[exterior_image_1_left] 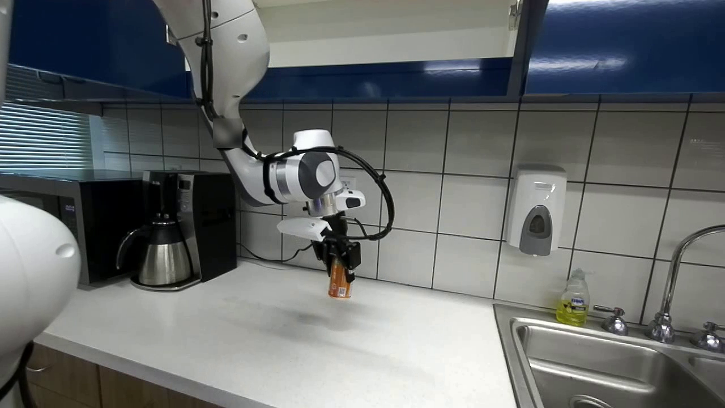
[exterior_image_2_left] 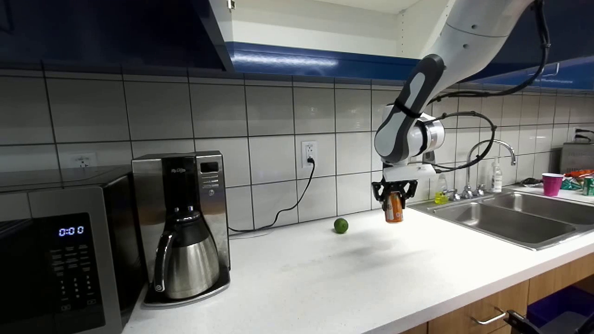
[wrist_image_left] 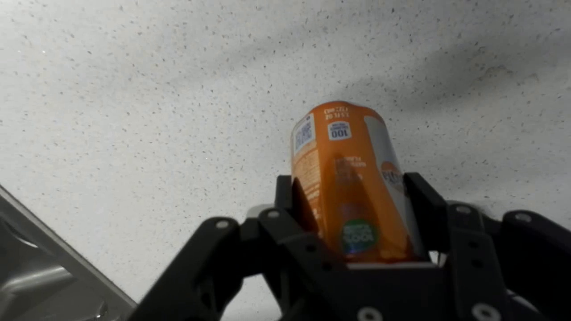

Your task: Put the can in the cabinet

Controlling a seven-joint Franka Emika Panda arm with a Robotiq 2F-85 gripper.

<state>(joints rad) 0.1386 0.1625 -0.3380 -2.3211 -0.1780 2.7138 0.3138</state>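
The can (exterior_image_1_left: 340,286) is an orange cylinder, and it also shows in an exterior view (exterior_image_2_left: 394,211) and in the wrist view (wrist_image_left: 343,147). My gripper (exterior_image_1_left: 341,266) points down with its fingers shut on the can's two sides, as the wrist view (wrist_image_left: 348,191) shows. The can hangs nearly upright above the white counter, with a shadow below it. Its upper end is hidden between the fingers. The cabinet (exterior_image_1_left: 374,83) is on the wall above, with a blue lower edge and an open white interior, and shows in an exterior view (exterior_image_2_left: 320,60). The gripper is well below the cabinet.
A coffee maker with a steel pot (exterior_image_2_left: 192,264) and a black microwave (exterior_image_2_left: 111,232) stand on the counter (exterior_image_2_left: 301,287). A green ball (exterior_image_2_left: 341,226) lies near the tiled wall. A sink (exterior_image_1_left: 507,340), a soap bottle (exterior_image_1_left: 574,303) and a wall dispenser (exterior_image_1_left: 538,209) are at the far side.
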